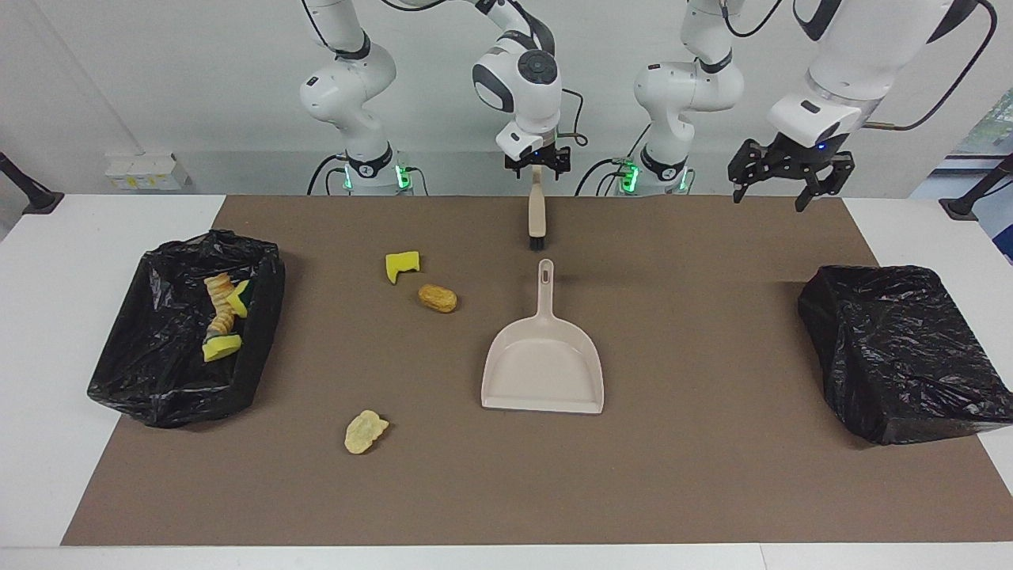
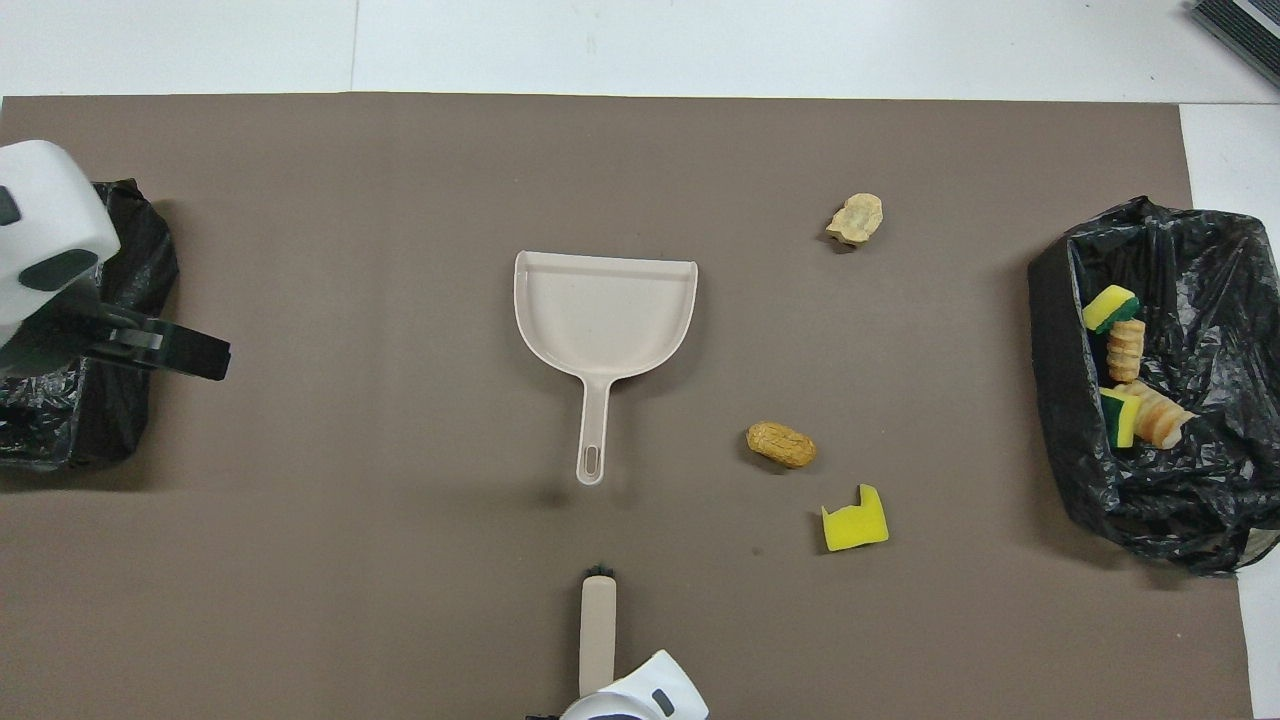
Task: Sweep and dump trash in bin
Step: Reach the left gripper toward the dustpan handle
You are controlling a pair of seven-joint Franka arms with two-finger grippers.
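Note:
Three pieces of trash lie loose on the brown mat: a yellow sponge chunk [image 1: 402, 265] [image 2: 855, 520], a golden-brown piece [image 1: 438, 298] [image 2: 781, 444] and a pale lump [image 1: 366, 431] [image 2: 855, 217]. The black-lined bin [image 1: 265, 317] [image 2: 1050, 400] at the right arm's end holds several more scraps. The beige dustpan [image 1: 543, 364] [image 2: 604, 315] lies mid-mat, handle toward the robots. The beige brush [image 1: 536, 218] [image 2: 597, 635] lies nearer the robots, bristles toward the dustpan. My right gripper [image 1: 538, 162] stands open astride the brush's handle end. My left gripper [image 1: 783, 170] [image 2: 190, 350] hangs open in the air.
A second box wrapped in black bag [image 1: 894, 348] [image 2: 60, 420] sits at the left arm's end of the mat, and in the overhead view the left hand overlaps its edge. White table [image 1: 47, 317] borders the mat at both ends.

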